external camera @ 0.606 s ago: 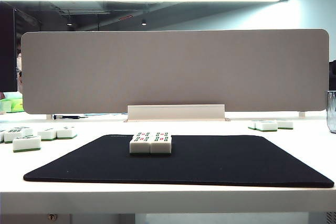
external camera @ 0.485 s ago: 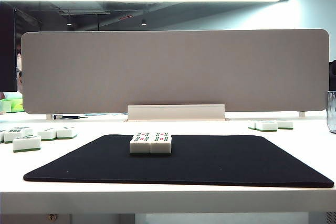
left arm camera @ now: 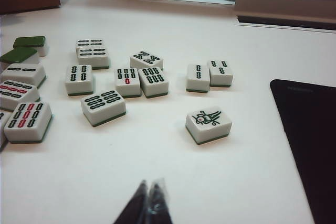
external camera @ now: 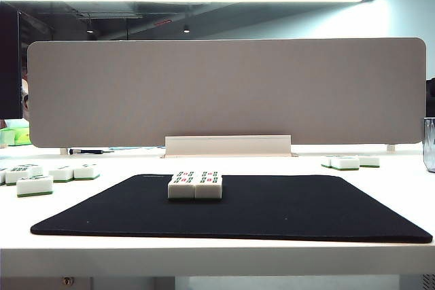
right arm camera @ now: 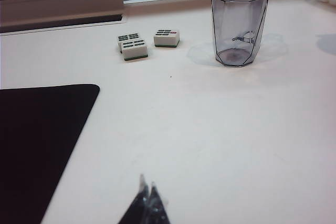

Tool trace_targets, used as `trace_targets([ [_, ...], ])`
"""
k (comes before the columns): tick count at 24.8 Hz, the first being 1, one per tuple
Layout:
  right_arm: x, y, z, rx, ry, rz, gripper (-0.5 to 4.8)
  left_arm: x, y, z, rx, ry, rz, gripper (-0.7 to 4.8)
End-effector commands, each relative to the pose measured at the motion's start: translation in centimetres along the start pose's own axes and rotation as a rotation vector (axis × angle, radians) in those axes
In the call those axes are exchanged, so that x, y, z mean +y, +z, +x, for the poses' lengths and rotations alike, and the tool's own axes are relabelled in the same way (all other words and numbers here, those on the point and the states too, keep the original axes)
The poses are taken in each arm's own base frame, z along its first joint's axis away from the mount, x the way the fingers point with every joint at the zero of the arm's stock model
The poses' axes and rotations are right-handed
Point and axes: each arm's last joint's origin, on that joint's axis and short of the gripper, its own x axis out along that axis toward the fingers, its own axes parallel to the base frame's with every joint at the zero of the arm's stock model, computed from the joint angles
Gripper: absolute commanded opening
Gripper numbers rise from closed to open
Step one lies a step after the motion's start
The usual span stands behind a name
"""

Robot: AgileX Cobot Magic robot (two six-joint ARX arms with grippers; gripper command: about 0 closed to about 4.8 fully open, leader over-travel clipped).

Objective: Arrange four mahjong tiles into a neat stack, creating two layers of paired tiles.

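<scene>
On the black mat (external camera: 272,212), two mahjong tiles (external camera: 195,185) lie side by side, faces up, near its far middle. Neither arm shows in the exterior view. My left gripper (left arm camera: 148,184) is shut and empty, hovering over bare white table short of several loose mahjong tiles (left arm camera: 128,80); the nearest is a bird-marked tile (left arm camera: 208,125). My right gripper (right arm camera: 147,183) is also shut and empty, above bare table beside the mat's corner (right arm camera: 37,129), far from a few loose tiles (right arm camera: 134,46).
A clear faceted cup (right arm camera: 239,24) stands on the right side of the table near the loose tiles there. A grey divider panel (external camera: 224,93) with a pale base (external camera: 228,145) closes off the back. Two green-backed tiles (left arm camera: 23,48) lie face down at the far left.
</scene>
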Motion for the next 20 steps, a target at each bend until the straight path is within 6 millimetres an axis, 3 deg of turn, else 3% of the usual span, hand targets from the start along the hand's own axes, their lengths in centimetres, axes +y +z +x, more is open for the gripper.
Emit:
trace_targets([
  [1,0.0,0.5,-0.1,-0.033,0.003,-0.001,-0.01,0.0,-0.2,0.0,0.015,-0.004,0.004,0.08],
  [10,0.3,4.4,-2.1,-0.087,0.011,0.039,-0.01,0.0,-0.2,0.0,0.015,-0.004,0.004,0.27],
  [20,0.6,9.3,-6.2,-0.107,0.022,0.031,-0.01,0.0,-0.2,0.0,0.014,-0.004,0.003,0.27],
])
